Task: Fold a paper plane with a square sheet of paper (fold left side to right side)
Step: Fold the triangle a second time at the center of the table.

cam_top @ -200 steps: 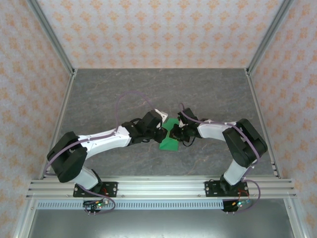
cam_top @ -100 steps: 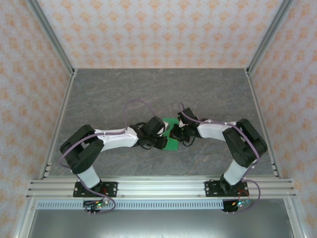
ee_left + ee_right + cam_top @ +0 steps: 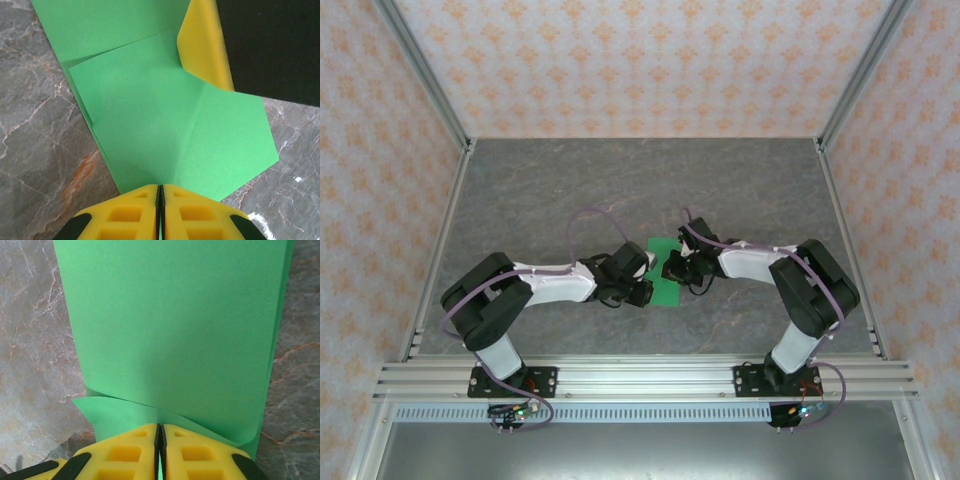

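Looks like pinning the green square sheet of paper point(image 3: 665, 295) flat near the middle of the tabletop point(image 3: 570, 190), with left fingers point(image 3: 130, 215) shut tight on one folded edge and right fingers point(image 3: 190, 455) shut on the curled edge opposite, presumably to hold layers aligned for creasing.

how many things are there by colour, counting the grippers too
bright green folded paper sheet: 1
yellow-fingered grippers: 2, the left gripper and the right gripper
grey marbled table: 1
total: 4
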You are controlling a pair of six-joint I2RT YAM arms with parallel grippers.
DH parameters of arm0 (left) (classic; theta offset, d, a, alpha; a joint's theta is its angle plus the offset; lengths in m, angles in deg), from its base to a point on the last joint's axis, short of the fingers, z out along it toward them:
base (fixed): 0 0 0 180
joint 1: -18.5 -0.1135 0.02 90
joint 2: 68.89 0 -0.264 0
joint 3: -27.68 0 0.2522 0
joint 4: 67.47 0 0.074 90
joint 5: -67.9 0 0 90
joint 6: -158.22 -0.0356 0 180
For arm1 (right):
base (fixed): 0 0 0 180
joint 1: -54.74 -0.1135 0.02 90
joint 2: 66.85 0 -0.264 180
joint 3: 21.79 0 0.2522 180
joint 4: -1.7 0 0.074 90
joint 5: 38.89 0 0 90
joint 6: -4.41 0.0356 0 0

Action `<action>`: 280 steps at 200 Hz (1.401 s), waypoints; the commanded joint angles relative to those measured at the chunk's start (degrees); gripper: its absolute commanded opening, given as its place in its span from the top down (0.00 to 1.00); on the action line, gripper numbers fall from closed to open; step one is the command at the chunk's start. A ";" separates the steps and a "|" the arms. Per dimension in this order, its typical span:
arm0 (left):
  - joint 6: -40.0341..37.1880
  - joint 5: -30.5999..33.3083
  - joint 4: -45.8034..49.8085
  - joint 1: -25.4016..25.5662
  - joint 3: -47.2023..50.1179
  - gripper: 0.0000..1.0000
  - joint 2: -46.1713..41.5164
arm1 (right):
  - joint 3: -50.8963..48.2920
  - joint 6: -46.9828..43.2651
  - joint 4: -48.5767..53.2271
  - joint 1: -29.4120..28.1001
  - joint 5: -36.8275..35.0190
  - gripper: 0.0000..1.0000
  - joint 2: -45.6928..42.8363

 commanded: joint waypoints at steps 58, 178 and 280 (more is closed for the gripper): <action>1.42 1.30 0.48 -0.53 3.97 0.94 -1.85 | -0.43 -1.54 7.30 -0.43 -4.37 0.87 1.90; 1.82 -0.47 3.65 -0.52 6.13 1.00 -11.73 | 0.37 -1.94 8.32 -0.41 -4.44 0.87 2.20; 2.66 -8.13 -3.44 -1.15 1.00 0.96 -2.71 | 0.54 -2.01 8.47 -0.44 -4.29 0.87 2.43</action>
